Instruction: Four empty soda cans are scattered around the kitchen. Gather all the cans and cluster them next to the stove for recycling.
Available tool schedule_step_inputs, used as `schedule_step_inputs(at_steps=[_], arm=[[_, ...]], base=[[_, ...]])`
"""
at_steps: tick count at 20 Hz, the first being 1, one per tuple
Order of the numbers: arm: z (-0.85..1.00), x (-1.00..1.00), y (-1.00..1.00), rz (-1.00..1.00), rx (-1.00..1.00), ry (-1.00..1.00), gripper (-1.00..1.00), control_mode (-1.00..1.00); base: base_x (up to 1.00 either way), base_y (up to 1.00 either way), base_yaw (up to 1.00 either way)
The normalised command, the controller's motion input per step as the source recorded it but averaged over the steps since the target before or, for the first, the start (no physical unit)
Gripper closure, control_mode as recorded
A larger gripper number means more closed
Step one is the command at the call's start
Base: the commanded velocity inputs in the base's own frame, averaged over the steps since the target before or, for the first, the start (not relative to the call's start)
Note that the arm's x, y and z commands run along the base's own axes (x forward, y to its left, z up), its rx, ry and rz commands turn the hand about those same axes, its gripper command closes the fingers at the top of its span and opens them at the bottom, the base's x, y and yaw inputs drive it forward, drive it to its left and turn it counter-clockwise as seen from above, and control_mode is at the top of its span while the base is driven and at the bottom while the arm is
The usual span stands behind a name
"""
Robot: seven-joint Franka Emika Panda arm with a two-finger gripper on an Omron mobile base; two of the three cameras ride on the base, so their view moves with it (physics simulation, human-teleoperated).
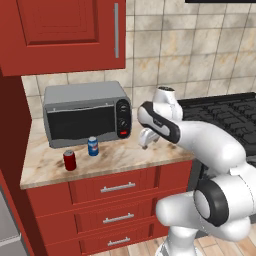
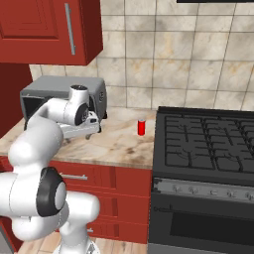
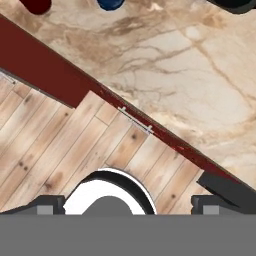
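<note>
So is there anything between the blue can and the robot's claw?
No. In the left base view, bare marble counter separates the blue soda can from the open claw.

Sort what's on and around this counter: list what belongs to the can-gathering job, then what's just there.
Part of the job:
- red can and blue can in front of the toaster oven
- another red can on the counter beside the stove
- stove
- gripper, open, holding nothing

Just there:
- toaster oven
- upper cabinet
- counter drawers

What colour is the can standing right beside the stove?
Red, with a silver top; the can beside the stove shows best in the right base view.
</note>
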Motion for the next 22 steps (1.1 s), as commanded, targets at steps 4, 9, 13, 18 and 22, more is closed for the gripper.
schedule_step_inputs(at_steps=[4,9,13,18,22], arm=[[0.00,-0.24,0.42,0.11,0.00,0.06,-1.00,-1.00],[0.00,-0.18,0.40,0.10,0.00,0.05,-1.00,-1.00],[0.00,-0.13,0.35,0.09,0.00,0.04,-1.00,-1.00],[0.01,-0.04,0.35,0.06,0.00,0.04,-1.00,-1.00],[0.04,-0.03,0.33,0.03,0.00,0.00,-1.00,-1.00]], base=[[0.00,0.00,0.00],[0.00,0.00,0.00],[0.00,0.00,0.00],[0.00,0.00,0.00],[0.00,0.00,0.00]])
